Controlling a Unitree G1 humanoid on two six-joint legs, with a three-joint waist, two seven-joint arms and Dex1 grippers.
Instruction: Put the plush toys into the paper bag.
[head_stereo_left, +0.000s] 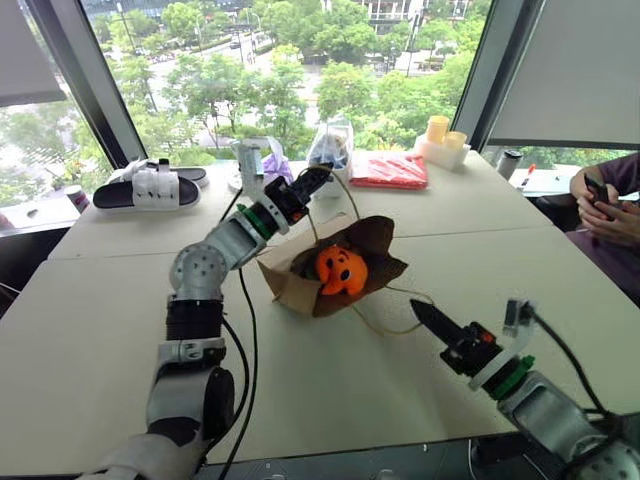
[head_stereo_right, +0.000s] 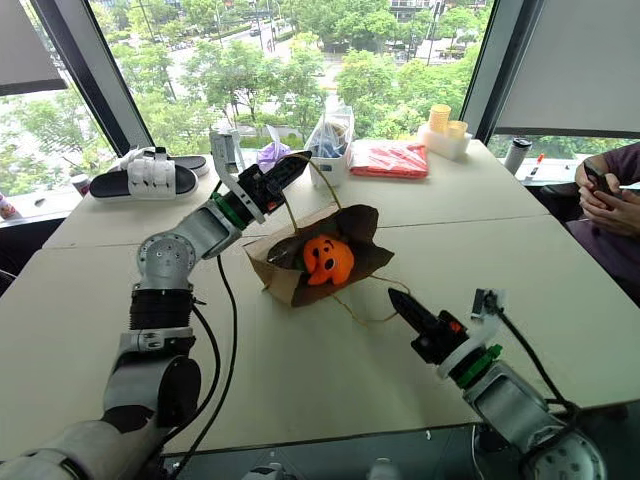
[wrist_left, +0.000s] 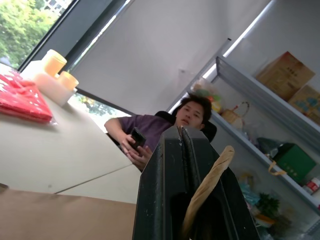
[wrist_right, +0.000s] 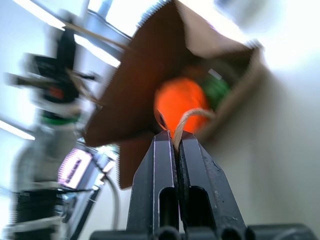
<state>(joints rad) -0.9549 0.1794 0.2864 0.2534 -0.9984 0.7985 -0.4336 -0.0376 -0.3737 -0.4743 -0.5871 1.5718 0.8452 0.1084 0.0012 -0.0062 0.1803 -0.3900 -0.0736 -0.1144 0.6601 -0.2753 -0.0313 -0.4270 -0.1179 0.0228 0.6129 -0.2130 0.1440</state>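
- Toys look done: the orange plush toy (head_stereo_left: 341, 270) sits inside the paper bag (head_stereo_left: 300, 290) at mid-table, with the green plush toy (wrist_right: 218, 89) tucked behind it.
- My left gripper (head_stereo_left: 310, 183), beyond the bag, is clamped on the far cord handle (wrist_left: 207, 186).
- My right gripper (head_stereo_left: 425, 316), nearer and to the right, is pinched on the near cord handle (wrist_right: 186, 121).
- Left, I judge: little beyond letting go.

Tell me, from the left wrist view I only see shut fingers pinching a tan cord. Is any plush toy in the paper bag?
Observer: Yes, the orange plush toy sits in the open mouth of the paper bag.
Operator: And the green one?
Observer: The green plush toy shows behind it, deeper inside.
Operator: Where's the right gripper?
Observer: The right gripper is shut on the bag's other cord handle.
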